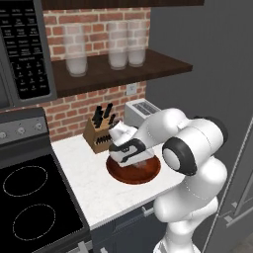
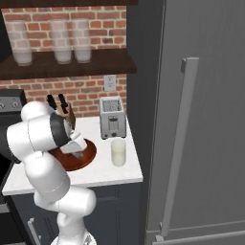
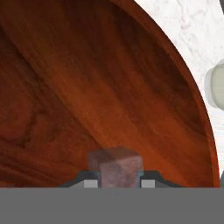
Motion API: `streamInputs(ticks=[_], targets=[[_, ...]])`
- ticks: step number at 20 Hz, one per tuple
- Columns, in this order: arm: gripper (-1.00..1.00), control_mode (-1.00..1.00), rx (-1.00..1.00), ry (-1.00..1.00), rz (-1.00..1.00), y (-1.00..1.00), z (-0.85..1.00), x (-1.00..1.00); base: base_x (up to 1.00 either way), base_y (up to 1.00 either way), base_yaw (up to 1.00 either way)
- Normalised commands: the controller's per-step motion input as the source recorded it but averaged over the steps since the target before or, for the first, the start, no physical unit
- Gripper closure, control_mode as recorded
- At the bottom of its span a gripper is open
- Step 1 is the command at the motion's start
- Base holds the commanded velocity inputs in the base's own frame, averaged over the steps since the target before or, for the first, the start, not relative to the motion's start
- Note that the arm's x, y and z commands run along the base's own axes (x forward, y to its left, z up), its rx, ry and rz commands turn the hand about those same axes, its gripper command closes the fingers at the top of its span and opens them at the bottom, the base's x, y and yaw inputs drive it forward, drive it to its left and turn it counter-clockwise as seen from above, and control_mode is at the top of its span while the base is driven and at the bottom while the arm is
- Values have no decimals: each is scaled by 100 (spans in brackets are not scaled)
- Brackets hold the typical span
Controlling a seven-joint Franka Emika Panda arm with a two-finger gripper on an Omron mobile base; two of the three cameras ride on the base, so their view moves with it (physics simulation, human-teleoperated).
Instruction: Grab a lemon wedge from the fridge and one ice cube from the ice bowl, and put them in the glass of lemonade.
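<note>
- Pincer (image 3: pixel 117 183) down inside the ice bowl (image 3: pixel 87 78), finger tips pressed against both sides of the ice cube (image 3: pixel 116 168), clamped on it.
- Ice cube pale, translucent, sitting low between the tips, against the reddish-brown wood of the ice bowl's inner floor.
- Ice bowl (image 1: pixel 133 170) on the white marble worktop (image 1: pixel 94 183), just in front of the toaster (image 1: pixel 141 111) and beside the knife block (image 1: pixel 99 133).
- Glass of lemonade (image 2: pixel 118 152) upright on the worktop, just right of the ice bowl (image 2: pixel 76 158) and in front of the toaster (image 2: pixel 112 122), apart from the bowl's rim.
- In the hand view, pale round edge of the glass of lemonade (image 3: pixel 215 85) beyond the ice bowl's rim, on the marble.
- Fridge (image 2: pixel 201 119) right of the ice bowl, past the worktop's end, door closed, long light-grey handle (image 2: pixel 179 143) vertical.
- Three frosted jars (image 2: pixel 52 40) on the dark shelf (image 2: pixel 72 64) above the ice bowl, against the brick wall.
- Black stove top (image 1: pixel 34 202) left of the ice bowl.
</note>
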Motion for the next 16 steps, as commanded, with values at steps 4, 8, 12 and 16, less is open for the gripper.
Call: streamInputs(ticks=[4, 8, 12, 16], targets=[[100, -100, 0, -5, 0, -33, -36, -32, 0, 0, 0], [100, -100, 0, -4, -1, 0, -7, 0, 0, 0, 0], [100, -100, 0, 0, -1, 0, 0, -4, 0, 0, 0], [100, -100, 0, -3, 0, -17, 44, -33, 0, 0, 0]])
